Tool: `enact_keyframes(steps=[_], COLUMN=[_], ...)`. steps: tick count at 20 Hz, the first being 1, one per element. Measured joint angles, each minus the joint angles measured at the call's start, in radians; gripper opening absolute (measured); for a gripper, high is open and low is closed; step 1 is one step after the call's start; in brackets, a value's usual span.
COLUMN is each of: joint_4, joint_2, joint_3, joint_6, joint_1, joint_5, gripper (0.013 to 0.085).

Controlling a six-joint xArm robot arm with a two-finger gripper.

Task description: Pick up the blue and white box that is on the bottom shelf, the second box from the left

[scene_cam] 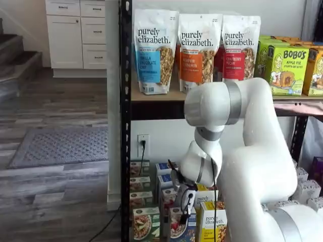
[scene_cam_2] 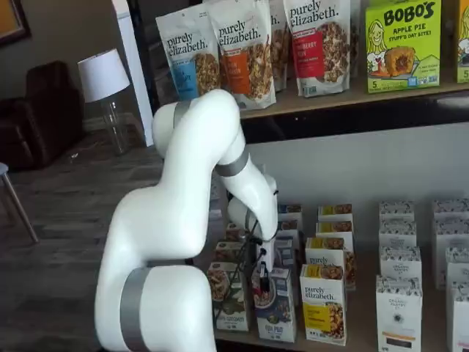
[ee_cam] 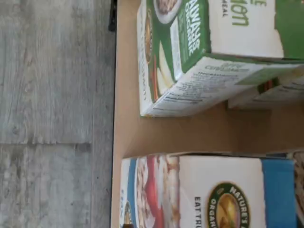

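On the bottom shelf (scene_cam_2: 366, 334), going left to right along the front row in both shelf views, a green and white box (scene_cam_2: 229, 297) stands first, then the blue and white box (scene_cam_2: 277, 306) with its bowl of cereal and red berries, then a yellow box (scene_cam_2: 324, 304), and further right a set of white boxes (scene_cam_2: 399, 312). The blue and white box stands upright in its place, just beside the green and white one with a narrow gap of bare shelf board between them, which the wrist view shows from above (ee_cam: 190, 130). The arm (scene_cam: 237, 151) reaches down in front of the shelves, and the tool (scene_cam_2: 262, 277) hangs low around the top of the blue and white box, apart from it as far as can be told. Its black fingers show only side-on and small, so the gap cannot be read from the pictures, but the jaws stand at their widest and the top of the blue and white box is between them. The task looks to be at the approach: the tool is lined up near the right box, while the closing, the grip and the lift off the shelf are all left to do.
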Motion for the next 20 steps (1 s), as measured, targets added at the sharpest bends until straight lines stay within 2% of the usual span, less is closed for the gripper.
enact_keyframes(steps=[4,14,20], joint_4=[-0.075,-0.198,-0.213], joint_2=[0.014,0.035,0.039], joint_3=[-0.016,-0.043,-0.033], joint_6=[0.065,0.183,0.200], joint_1=[-0.004,0.000,0.006], joint_5=[0.019,0.062,0.034], gripper=[0.0850,0.0850,0.0850])
